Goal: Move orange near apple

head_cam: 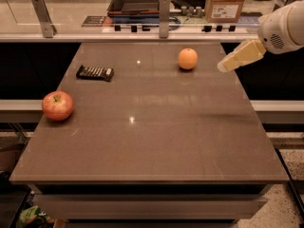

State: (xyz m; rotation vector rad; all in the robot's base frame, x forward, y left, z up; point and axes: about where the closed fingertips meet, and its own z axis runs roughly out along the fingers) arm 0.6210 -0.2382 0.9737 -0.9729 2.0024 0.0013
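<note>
The orange (187, 59) sits on the brown table (152, 141) near its far edge, right of the middle. The red apple (57, 105) sits at the table's left edge, far from the orange. My gripper (223, 68) comes in from the upper right on a white arm (282, 30). Its pale yellow tip hangs above the table's right edge, a short way to the right of the orange and apart from it. It holds nothing.
A dark snack bar (95, 72) lies on the far left part of the table. Behind the table runs a counter with a dark tray (137, 1), a cardboard box (225, 4) and metal posts (164, 15).
</note>
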